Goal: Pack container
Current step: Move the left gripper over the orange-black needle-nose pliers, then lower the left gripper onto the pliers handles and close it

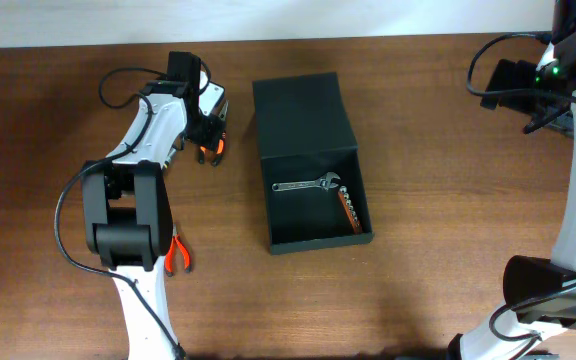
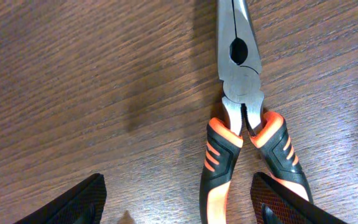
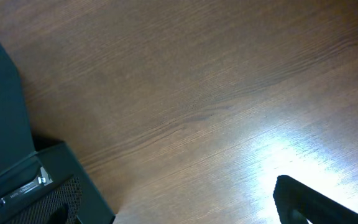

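Hovering: left fingers [image 2: 73, 202] spread wide over pliers [image 2: 241, 93], overhead upper left of tabletop [image 1: 438, 260] | right fingers [image 3: 303, 200] barely shown, cannot tell | container [image 1: 298, 112] mid-frame, open; likely light, stiff, matte; best gripped by a side wall

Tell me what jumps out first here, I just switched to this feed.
The open dark green container sits centre frame in the overhead view, with a silver wrench lying inside. Left of it, the left gripper hangs open over orange-handled pliers. A second orange-handled tool lies by that arm's base.
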